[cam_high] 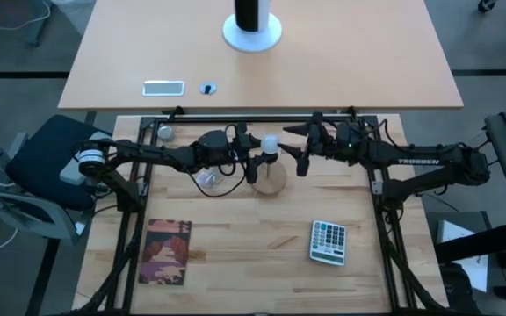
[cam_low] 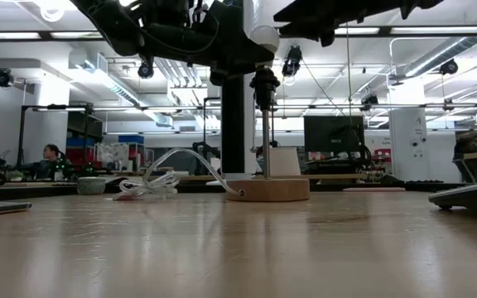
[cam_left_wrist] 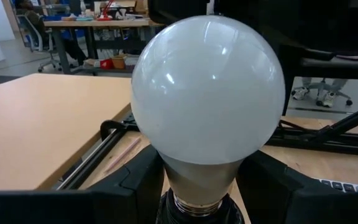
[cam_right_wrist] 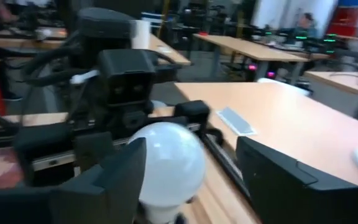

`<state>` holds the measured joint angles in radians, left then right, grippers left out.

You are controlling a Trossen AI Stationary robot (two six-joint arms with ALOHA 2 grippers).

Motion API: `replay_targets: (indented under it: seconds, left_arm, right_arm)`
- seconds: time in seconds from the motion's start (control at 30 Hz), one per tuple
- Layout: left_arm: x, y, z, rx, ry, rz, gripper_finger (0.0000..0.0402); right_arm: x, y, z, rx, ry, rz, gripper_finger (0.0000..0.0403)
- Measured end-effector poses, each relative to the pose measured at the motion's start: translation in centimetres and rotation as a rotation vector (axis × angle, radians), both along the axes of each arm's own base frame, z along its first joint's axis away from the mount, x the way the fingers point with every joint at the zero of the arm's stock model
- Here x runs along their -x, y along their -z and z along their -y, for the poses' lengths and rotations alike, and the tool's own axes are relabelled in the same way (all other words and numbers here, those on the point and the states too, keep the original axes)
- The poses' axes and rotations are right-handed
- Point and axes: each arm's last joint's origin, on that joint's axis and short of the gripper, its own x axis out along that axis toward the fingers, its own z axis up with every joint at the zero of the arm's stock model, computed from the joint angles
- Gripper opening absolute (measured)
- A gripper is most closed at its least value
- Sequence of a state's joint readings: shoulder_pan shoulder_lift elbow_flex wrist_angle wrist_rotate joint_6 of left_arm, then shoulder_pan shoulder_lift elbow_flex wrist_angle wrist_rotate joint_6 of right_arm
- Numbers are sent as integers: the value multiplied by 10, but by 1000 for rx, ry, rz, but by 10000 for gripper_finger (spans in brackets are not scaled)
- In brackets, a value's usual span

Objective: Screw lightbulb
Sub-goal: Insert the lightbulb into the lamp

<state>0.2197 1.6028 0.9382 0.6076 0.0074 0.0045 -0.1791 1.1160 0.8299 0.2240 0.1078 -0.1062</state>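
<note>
While both dark arms reach in toward the middle of the wooden surface (cam_high: 262, 254), one from each side, a single frosted-white lightbulb (cam_high: 271, 143) sits upright on top of a thin post that rises from one round wooden base (cam_high: 271, 180) near the far edge of the surface. The left end effector (cam_high: 255, 162) is at the bulb's neck, and the left wrist view shows the lightbulb (cam_left_wrist: 207, 93) filling the space between its two dark fingers (cam_left_wrist: 135, 186), which sit close along either side of the lower bulb above the silvery screw base; whether they actually press it cannot be told. The right end effector (cam_high: 304, 156) hangs just beside the bulb on the other side, and its two fingers (cam_right_wrist: 284, 180) are spread wide apart, with the lightbulb (cam_right_wrist: 166, 162) seen between them and the left arm's wrist behind it. One clear coiled cable (cam_low: 168, 178) lies on the surface just beside the base. Nearer the front edge, well apart from the bulb, lie one calculator (cam_high: 328, 241) on the right and one reddish booklet (cam_high: 167, 252) on the left. One small grey bowl (cam_high: 164, 132) rests in the far left corner.
</note>
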Motion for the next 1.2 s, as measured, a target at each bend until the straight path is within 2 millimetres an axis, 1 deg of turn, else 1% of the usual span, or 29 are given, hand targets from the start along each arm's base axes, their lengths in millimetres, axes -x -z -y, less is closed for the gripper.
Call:
replay_targets:
  seconds: [0.1,0.23,0.37,0.47,0.57,0.73,0.97,1.07,1.2]
  left_arm:
    - [0,0,0,0,0,0,173]
    - [0,1,0,1,0,-5,173]
    - [0,1,0,9,-1,-3,173]
    - [0,1,0,12,1,-4,173]
    - [0,1,0,12,0,-4,173]
    - [1,1,0,13,0,-2,173]
    - [1,1,0,26,-1,0,173]
    - [1,1,0,28,-1,1,173]
    - [1,1,0,36,-2,3,173]
  right_arm:
    - [-1,0,-2,-6,-62,2,268]
    - [-10,9,2,-19,-57,-22,283]
    - [-23,20,6,-21,-49,-29,290]
    - [-26,20,6,-17,-49,-14,291]
    - [-25,20,6,-19,-50,-13,286]
    - [-18,11,5,-27,-43,18,276]
    - [-15,7,5,-12,-15,42,252]
    - [-16,4,6,10,-13,72,227]
    - [-15,1,9,36,-3,103,178]
